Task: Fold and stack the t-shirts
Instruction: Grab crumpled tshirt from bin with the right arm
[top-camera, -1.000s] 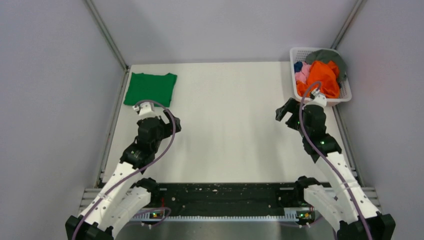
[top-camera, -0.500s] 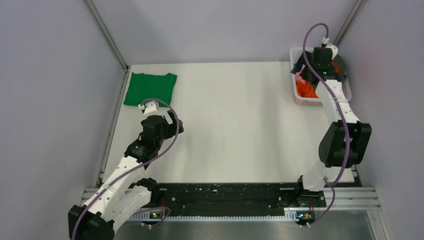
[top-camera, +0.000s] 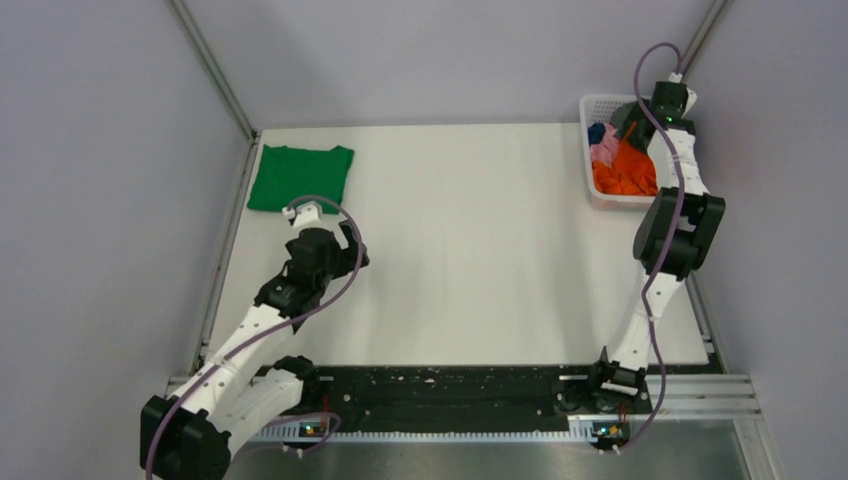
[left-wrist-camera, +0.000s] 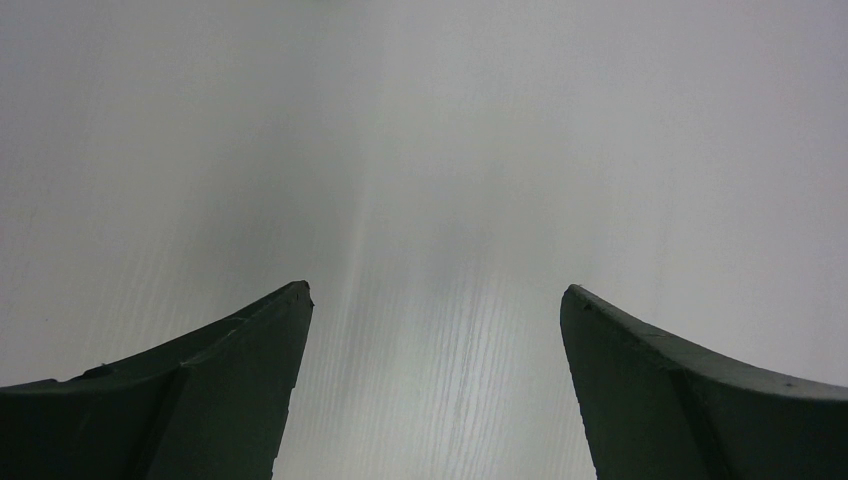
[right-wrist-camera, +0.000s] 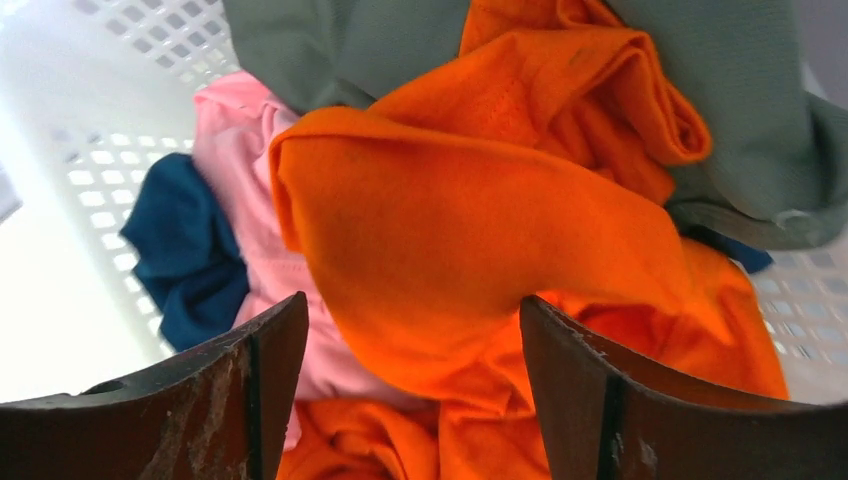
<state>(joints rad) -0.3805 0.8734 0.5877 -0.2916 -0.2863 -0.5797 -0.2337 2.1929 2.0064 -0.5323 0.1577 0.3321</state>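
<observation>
Upper right of the overhead view: right gripper (right-wrist-camera: 410, 305) now poised over the white basket (top-camera: 590, 105), brought there within the last second from a folded pose lower down beside the basket, arm stretched tall along the right edge of the table (top-camera: 470, 230). Jaws spread wide, nothing between them, straddling a raised fold of the orange t-shirt (right-wrist-camera: 450, 220) at the centre of the wrist view, seemingly clear of the cloth. Heaped around that fold in the basket: pink t-shirt (right-wrist-camera: 240, 170) at left, dark blue t-shirt (right-wrist-camera: 185, 240) further left and lower, grey t-shirt (right-wrist-camera: 330, 45) across the top and right. Upper left of the overhead view: green t-shirt (top-camera: 300, 178) folded flat near the table's far left corner, unmoved. Just below it, left gripper (left-wrist-camera: 435, 290) over bare table, fingers wide apart and empty, shifted only slightly down-frame. As a judgement: one shirt done, second just begun, a reach for the orange one with the pick not yet made. Next, probably a descent and a close on that top fold, with some risk of dragging pink or grey cloth out along with it.
</observation>
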